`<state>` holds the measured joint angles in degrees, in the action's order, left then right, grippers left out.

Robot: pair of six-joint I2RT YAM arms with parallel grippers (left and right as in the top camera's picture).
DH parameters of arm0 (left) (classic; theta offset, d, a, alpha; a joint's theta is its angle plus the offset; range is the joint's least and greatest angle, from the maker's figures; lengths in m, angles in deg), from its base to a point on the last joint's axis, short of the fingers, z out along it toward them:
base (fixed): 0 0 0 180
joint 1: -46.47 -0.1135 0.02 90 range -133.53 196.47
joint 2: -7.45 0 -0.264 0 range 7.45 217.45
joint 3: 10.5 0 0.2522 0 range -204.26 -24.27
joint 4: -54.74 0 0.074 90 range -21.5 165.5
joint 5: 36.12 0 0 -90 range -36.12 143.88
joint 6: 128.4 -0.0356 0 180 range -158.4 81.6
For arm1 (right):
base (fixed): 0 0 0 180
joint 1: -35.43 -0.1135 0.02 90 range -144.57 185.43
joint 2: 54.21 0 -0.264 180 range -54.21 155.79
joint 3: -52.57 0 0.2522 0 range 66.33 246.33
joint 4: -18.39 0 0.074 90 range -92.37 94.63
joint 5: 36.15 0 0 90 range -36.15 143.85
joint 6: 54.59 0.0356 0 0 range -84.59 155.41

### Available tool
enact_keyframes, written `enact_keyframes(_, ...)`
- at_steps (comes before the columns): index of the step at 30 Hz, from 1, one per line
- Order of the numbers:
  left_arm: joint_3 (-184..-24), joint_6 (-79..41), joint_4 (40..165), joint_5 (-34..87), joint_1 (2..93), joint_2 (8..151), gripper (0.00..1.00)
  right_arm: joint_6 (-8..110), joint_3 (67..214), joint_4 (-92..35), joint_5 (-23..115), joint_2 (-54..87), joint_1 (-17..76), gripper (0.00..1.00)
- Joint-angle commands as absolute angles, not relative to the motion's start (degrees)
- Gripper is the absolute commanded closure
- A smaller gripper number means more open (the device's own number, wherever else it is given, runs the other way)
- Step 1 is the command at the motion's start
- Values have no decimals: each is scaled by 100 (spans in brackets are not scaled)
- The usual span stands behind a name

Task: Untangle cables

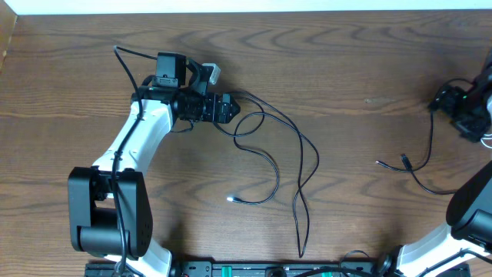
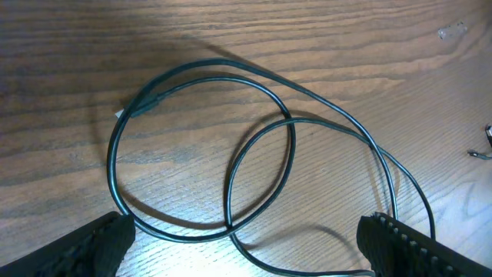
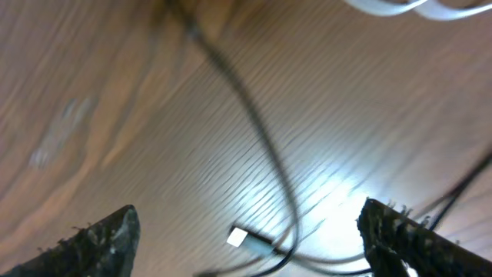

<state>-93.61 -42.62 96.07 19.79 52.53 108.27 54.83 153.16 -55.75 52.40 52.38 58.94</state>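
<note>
**Table** (image 1: 346, 61): brown wood grain, carrying all items below.

**Black cable** (image 1: 296, 138): long, thin, lying mid-table. From above it runs out from the left gripper in loose curves, one end towards the near edge and another tipped with a pale plug (image 1: 231, 198). The left wrist view shows what the top view does not: two loops overlapping, the strand crossing itself several times, all flat on the wood.

**Left gripper** (image 1: 224, 108): at the upper left of the black cable. In its own camera the fingers (image 2: 92, 246) stand wide apart at the lower corners. A strand passes between them, but nothing is clamped.

**Second dark cord** (image 1: 427, 142): on the right side, well apart from the black cable, dropping from the right gripper and curving towards the edge, with small plug ends (image 1: 403, 161). The right wrist view is blurred; it shows this cord running down to a pale plug (image 3: 244, 238).

**White cable** (image 3: 388, 8): a curve at the top of the right wrist view, with only a sliver at the table's right edge from above.

**Right gripper** (image 3: 247, 211): fingers (image 3: 100, 242) spread wide, gripping nothing; the dark cord lies loose between them.
</note>
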Motion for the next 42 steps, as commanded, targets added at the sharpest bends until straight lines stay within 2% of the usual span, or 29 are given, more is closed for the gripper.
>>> enact_keyframes(1,-9293,-4210,9603,2032,5240,10744,2,5398,15056,-5628,4671,5233,5562,14)
enact_keyframes(7,-9293,-3976,9607,2012,5249,10744,2,5400,14297,-5265,4573,5233,4825,11)
enact_keyframes(14,-9293,-3978,9666,1570,5544,10744,0,5398,13176,-3873,4180,5233,4073,1)
enact_keyframes(17,-9293,-3978,9688,1774,5727,10744,45,5398,12837,-3230,3963,5233,3846,1)
enact_keyframes(18,-9293,-3974,9734,1879,5797,10744,73,5398,12750,-3044,3919,5233,3782,1)
enact_keyframes(19,-9293,-3893,9778,1929,5861,10744,89,5400,12702,-2933,3904,5233,3747,1)
enact_keyframes(20,-9295,-3650,9817,2019,5931,10744,92,5400,12663,-2813,3880,5233,3712,1)
enact_keyframes(24,-9315,-3172,10103,2589,6339,10742,92,5402,12588,-2531,3819,5233,3614,1)
enact_keyframes(25,-9343,-3045,10215,2856,6508,10742,91,5430,12588,-2531,3797,5233,3599,1)
enact_keyframes(26,-9374,-2949,10320,3085,6661,10742,85,5470,12588,-2533,3751,5233,3597,1)
enact_keyframes(27,-9400,-2903,10407,3260,6825,10742,73,5468,12588,-2533,3690,5233,3599,1)
enact_keyframes(29,-9407,-2910,10505,3371,7157,10742,42,5465,12588,-2526,3677,5233,3610,1)
enact_keyframes(30,-9404,-2910,10543,3369,7319,10742,32,5465,12588,-2509,3677,5233,3616,1)
enact_keyframes(31,-9402,-2910,10564,3367,7476,10742,27,5465,12588,-2500,3677,5231,3625,1)
enact_keyframes(33,-9402,-2907,10580,3367,7793,10742,24,5468,12590,-2498,3675,5231,3638,1)
enact_keyframes(42,-9293,-2656,10372,3577,8654,10746,24,5465,12590,-2472,3675,5231,3640,1)
